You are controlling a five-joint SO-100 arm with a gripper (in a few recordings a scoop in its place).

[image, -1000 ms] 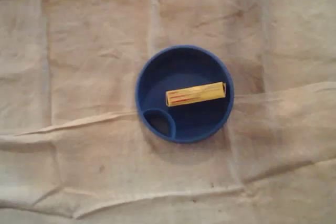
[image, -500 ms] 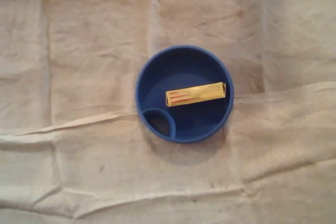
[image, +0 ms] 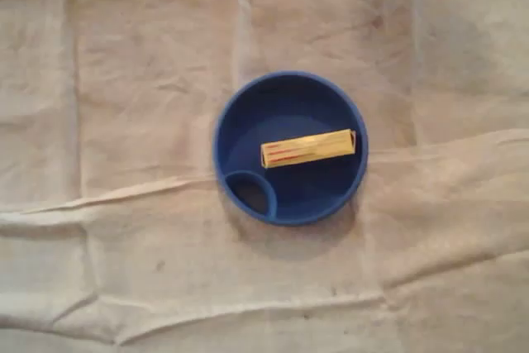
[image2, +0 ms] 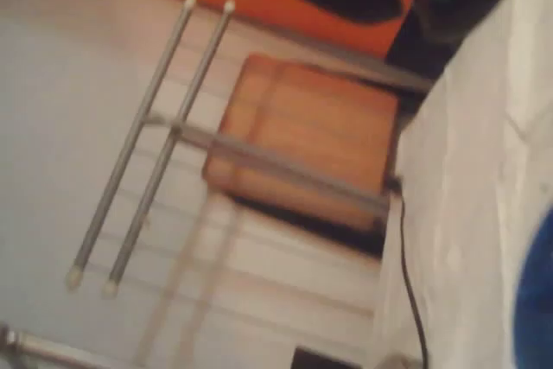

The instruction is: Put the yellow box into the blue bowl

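The box [image: 308, 148] lies flat inside the blue bowl [image: 281, 97], in the large compartment. It runs nearly level across the overhead view, with its right end at or against the bowl's right wall and its left end just above the small walled pocket [image: 250, 192] at the lower left. The bowl sits near the middle of the table, on a creased pale cloth [image: 124, 121], with nothing over it. The wrist view looks out sideways past the cloth's edge [image2: 467, 213] to a wooden stool [image2: 311, 136] on a pale floor, with a blue sliver [image2: 537, 300], probably the bowl, at the right border. Whether the end effector is released or clenched cannot be told from these pictures. The placing step looks complete, since the box rests wholly within the rim. What remains is probably only to bring the arm to rest, keeping it away from the bowl so that nothing is nudged.
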